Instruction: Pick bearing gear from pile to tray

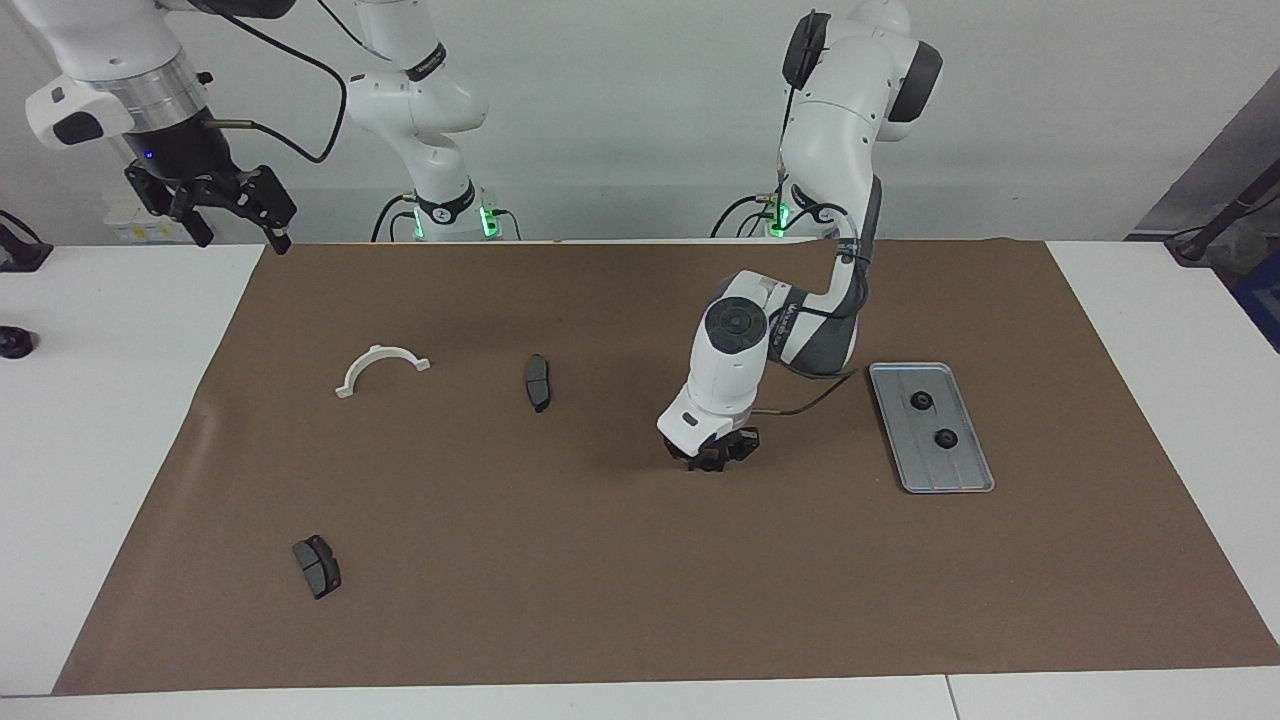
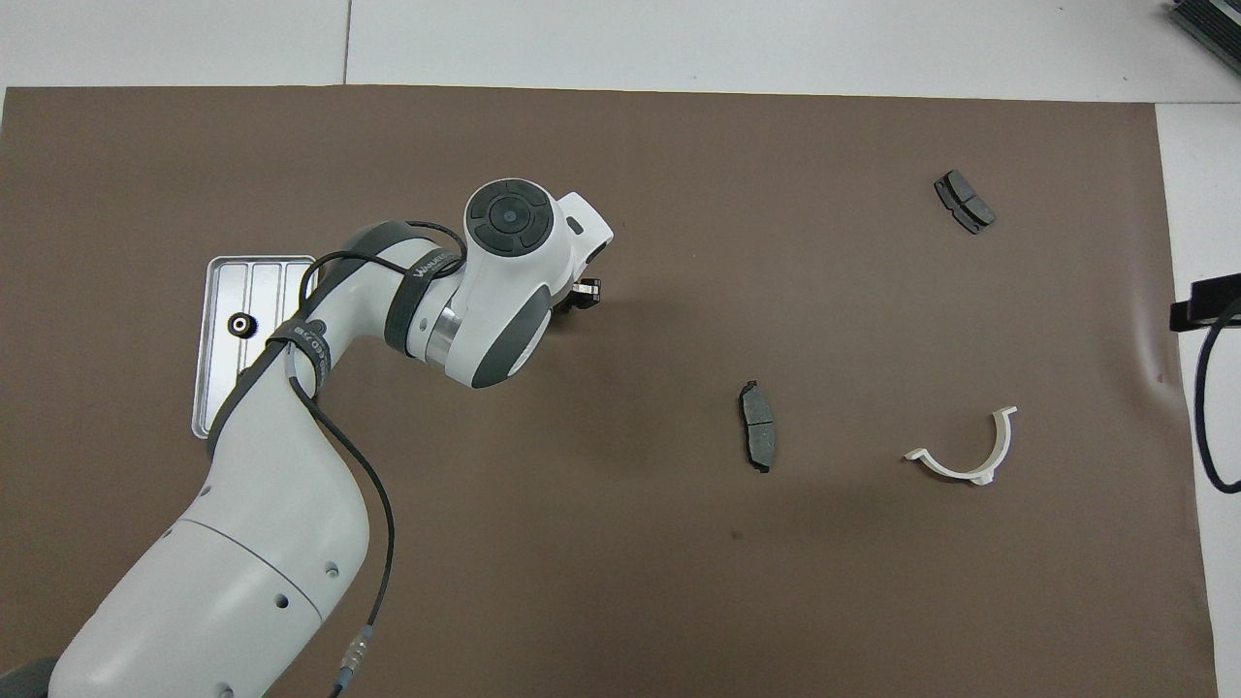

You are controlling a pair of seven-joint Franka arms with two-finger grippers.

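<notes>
My left gripper (image 1: 712, 458) is down at the brown mat, beside the tray toward the right arm's end. In the overhead view only a black tip of the left gripper (image 2: 583, 291) pokes out from under its white wrist. Anything between its jaws is hidden. The silver tray (image 1: 965, 470) (image 2: 218, 388) holds two black bearing gears (image 1: 921, 401) (image 1: 944, 438); one gear (image 2: 238, 325) shows from overhead. The pile's parts lie scattered. My right gripper (image 1: 245, 243) hangs open and empty, high over the mat's corner at the right arm's end.
A white half-ring (image 1: 382, 368) (image 2: 965, 451) lies beside a dark brake pad (image 1: 538, 382) (image 2: 758, 438) mid-mat. A second brake pad (image 1: 317, 566) (image 2: 964, 202) lies farther from the robots, toward the right arm's end. White table borders the mat.
</notes>
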